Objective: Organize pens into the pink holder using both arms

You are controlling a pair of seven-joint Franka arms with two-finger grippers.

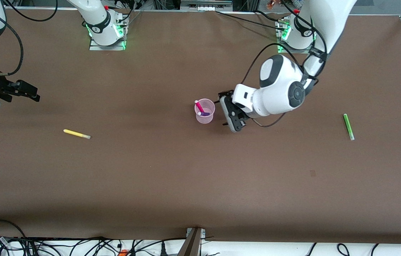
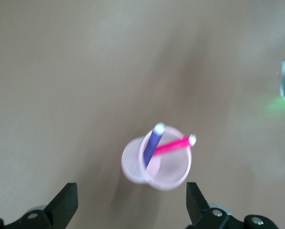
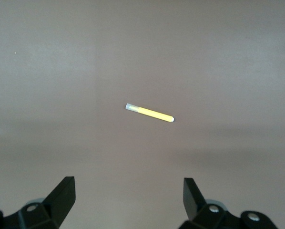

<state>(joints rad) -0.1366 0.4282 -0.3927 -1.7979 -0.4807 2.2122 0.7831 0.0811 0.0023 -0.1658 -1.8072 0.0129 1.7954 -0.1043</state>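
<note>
the pink holder point(image 1: 205, 113) stands mid-table with the magenta pen point(image 1: 199, 105) and the purple pen point(image 1: 205, 113) leaning inside it. the left gripper point(image 1: 229, 111) hangs just beside the holder, toward the left arm's end of the table, jaws spread wide and empty (in its wrist view the cup sits between the fingertips point(image 2: 65, 202), untouched). judged step: two pens stowed, two remaining. the yellow pen point(image 1: 76, 134) lies flat toward the right arm's end; the right gripper point(image 1: 22, 90) waits above that end, jaws wide, holding nothing, with the pen centred in its wrist view. the green pen point(image 1: 348, 126) lies toward the left arm's end. next move calls for a descent onto either pen, fingers straddling the barrel crosswise.
</note>
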